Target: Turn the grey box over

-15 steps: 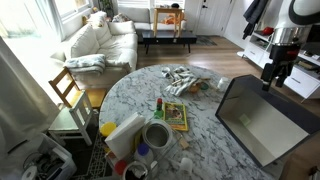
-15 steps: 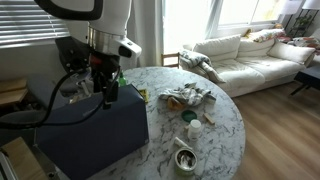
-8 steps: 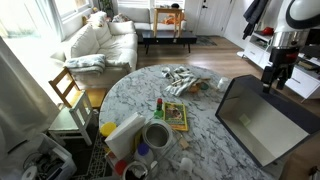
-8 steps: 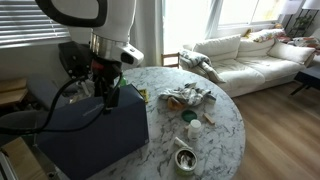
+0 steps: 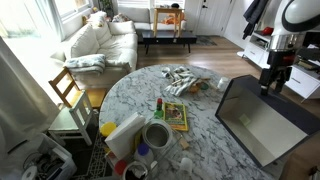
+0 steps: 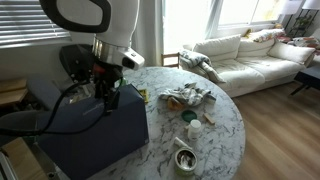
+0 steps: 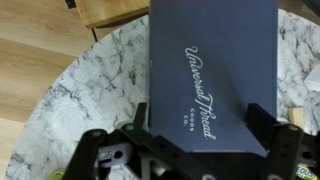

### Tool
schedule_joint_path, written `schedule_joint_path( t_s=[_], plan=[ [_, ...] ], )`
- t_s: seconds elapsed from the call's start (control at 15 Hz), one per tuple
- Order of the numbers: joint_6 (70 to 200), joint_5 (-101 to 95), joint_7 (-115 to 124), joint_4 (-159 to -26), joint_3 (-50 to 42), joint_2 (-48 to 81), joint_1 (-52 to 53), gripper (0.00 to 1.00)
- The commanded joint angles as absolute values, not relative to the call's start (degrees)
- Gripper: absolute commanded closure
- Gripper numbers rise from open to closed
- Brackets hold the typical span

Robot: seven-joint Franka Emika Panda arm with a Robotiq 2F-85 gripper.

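Observation:
The grey box (image 5: 262,125) stands tilted on the right of the round marble table (image 5: 130,92), its lighter inside facing the camera. In an exterior view its plain dark outside (image 6: 90,135) faces the camera. My gripper (image 5: 268,88) is at the box's raised upper edge, also seen in an exterior view (image 6: 106,100). In the wrist view the gripper (image 7: 202,115) is open, its fingers (image 7: 138,125) wide apart on either side of the box's dark face (image 7: 215,50), which bears white script lettering. I cannot tell if a finger touches the box.
A yellow-green booklet (image 5: 176,115), a round tin (image 5: 157,135) and a crumpled cloth (image 5: 182,78) lie on the table left of the box. A wooden chair (image 5: 68,92) stands at the table's left edge. A white sofa (image 6: 250,55) is behind.
My gripper has lowered slightly at the box's upper edge. The box stays tilted in much the same pose.

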State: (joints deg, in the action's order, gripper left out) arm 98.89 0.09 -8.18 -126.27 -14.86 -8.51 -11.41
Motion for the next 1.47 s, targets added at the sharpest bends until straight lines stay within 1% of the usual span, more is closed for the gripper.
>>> schedule_joint_path(
  t_s=[0.0, 0.73, 1.4],
  plan=[
    [97.5, 3.9, -7.8, -126.6, -14.4, -8.7, -11.4, 0.00],
    [94.3, 8.7, -2.5, -126.6, -9.6, -10.6, -8.9, 0.00],
    [96.7, 9.1, 11.1, -126.5, -2.7, -11.5, -4.6, 0.00]
  ],
)
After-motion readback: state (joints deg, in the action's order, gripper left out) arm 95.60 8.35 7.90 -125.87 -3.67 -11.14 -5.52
